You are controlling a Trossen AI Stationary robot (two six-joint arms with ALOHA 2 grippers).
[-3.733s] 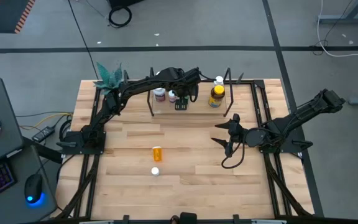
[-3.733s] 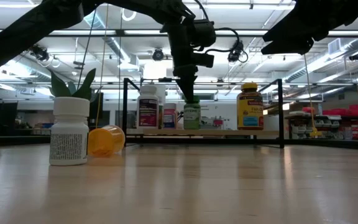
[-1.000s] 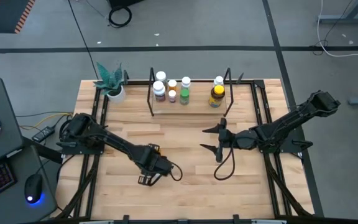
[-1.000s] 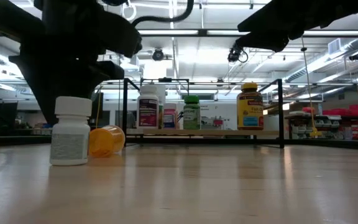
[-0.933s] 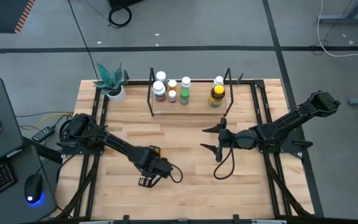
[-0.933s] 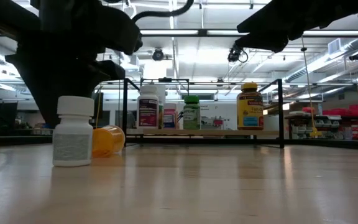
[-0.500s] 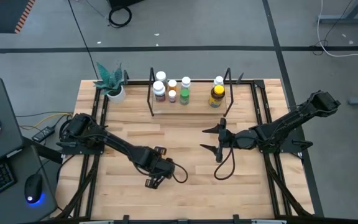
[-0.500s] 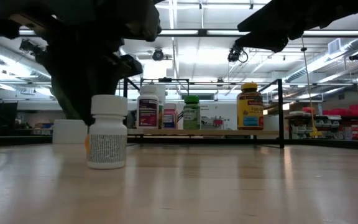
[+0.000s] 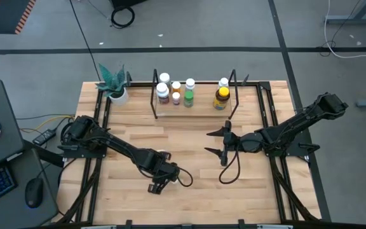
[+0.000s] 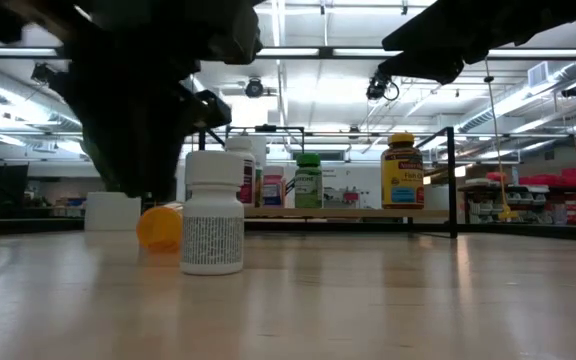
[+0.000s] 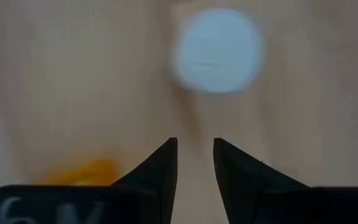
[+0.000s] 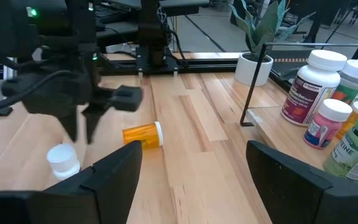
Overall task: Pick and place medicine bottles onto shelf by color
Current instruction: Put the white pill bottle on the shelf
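Near the table's front, the left gripper (image 9: 158, 184) hung low over the wood, its fingers (image 11: 160, 171) drawn nearly together with only a narrow gap and nothing between them. Just beyond its tips stood a white bottle (image 10: 213, 212), upright and free of the gripper; from the left wrist its round cap (image 11: 217, 50) showed ahead of the fingertips. Beside and slightly behind it lay the orange bottle (image 10: 160, 226) on its side, white cap toward the shelf side in the right wrist view (image 12: 143, 135).

At the back of the table the shelf (image 9: 193, 108) held a cluster of bottles toward its left end: a large white-capped one (image 10: 236, 170), a small pink-labelled one (image 12: 324, 123) and a green one (image 10: 308, 180). The amber bottle (image 9: 221, 97) with yellow lid stood toward the right end, a white-capped bottle (image 9: 223, 83) just behind it.

The right gripper (image 9: 218, 142) waited spread wide and empty at mid-table, in front of the shelf. A potted plant (image 9: 114, 83) stood at the back-left corner.
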